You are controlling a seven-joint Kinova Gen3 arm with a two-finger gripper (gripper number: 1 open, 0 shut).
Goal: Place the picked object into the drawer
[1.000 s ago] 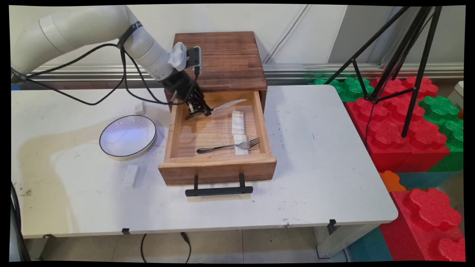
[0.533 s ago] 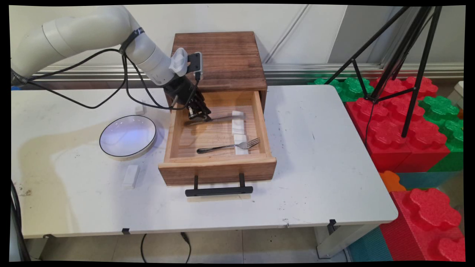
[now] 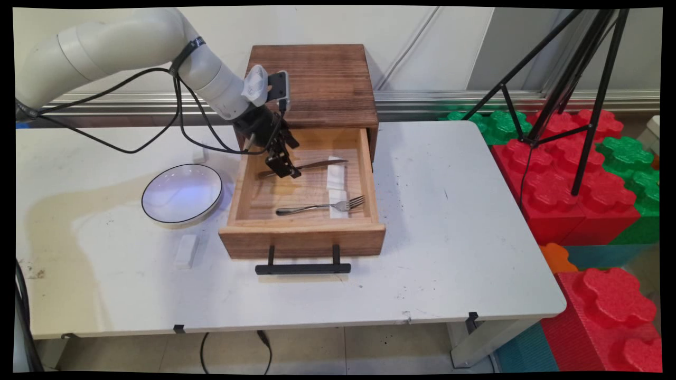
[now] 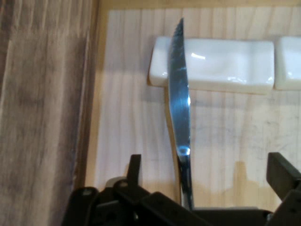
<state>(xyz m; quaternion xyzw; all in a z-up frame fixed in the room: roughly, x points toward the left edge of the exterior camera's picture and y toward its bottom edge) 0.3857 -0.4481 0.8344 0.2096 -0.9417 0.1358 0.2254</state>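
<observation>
Main view has my arm reaching in from the upper left, gripper (image 3: 282, 169) angled down into the open wooden drawer (image 3: 302, 232). Fingers are spread wide, not clamping anything. The knife (image 4: 180, 117) lies between them on the drawer floor, long axis left-right, blade tip resting on a white rest (image 3: 335, 171).

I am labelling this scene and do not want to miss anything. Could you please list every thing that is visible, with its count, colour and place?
Knife: 1, silver, in drawer, blade on a rest.
Fork: 1, silver, in drawer, tines on a rest.
Rests: 2, white, inside drawer.
Drawer: 1, wooden, pulled open.
Cabinet: 1, dark wood, table's far side.
Plate: 1, white, black rim, left of drawer.
Block: 1, white, near plate.
Foam blocks: several, red and green, right.
Tripod: 1, black, right.
Gripper: 1, black, open over knife handle.
</observation>
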